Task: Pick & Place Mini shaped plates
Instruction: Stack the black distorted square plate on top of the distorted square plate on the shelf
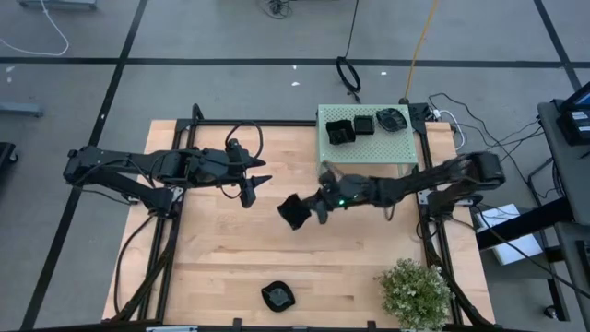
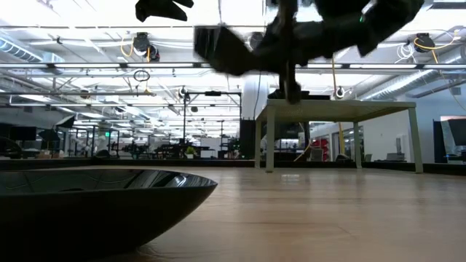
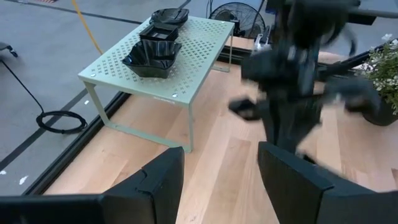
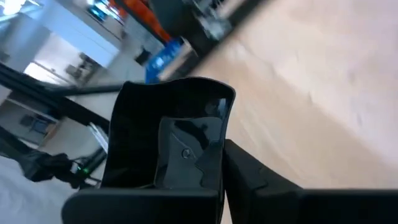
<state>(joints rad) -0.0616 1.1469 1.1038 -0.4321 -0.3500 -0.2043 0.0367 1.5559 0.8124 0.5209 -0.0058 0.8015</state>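
Observation:
My right gripper (image 1: 310, 210) hangs over the table's middle, shut on a small black square plate (image 1: 293, 212), which the low view shows high above the wood (image 2: 218, 48). Three more black plates (image 1: 340, 132) sit on the pale green perforated stand (image 1: 398, 148) at the far right. Another flower-rimmed plate (image 1: 277, 296) rests on the table near the front edge. My left gripper (image 1: 253, 190) waits open to the left of the held plate, with nothing between its fingers (image 3: 163, 180). My right gripper pinches the square plate by one rim edge (image 4: 211, 163) between its two fingers. The fingers reach in about level from the table's right side. The plate is lifted clear of the table and tilted on edge, its hollow side (image 4: 180, 146) turned toward the wrist camera.
A small green bushy plant (image 1: 415, 291) stands at the near right corner. The stand's legs (image 2: 269, 138) rise from the far right of the wood. Open wood (image 1: 221, 249) lies between the arms and the front edge.

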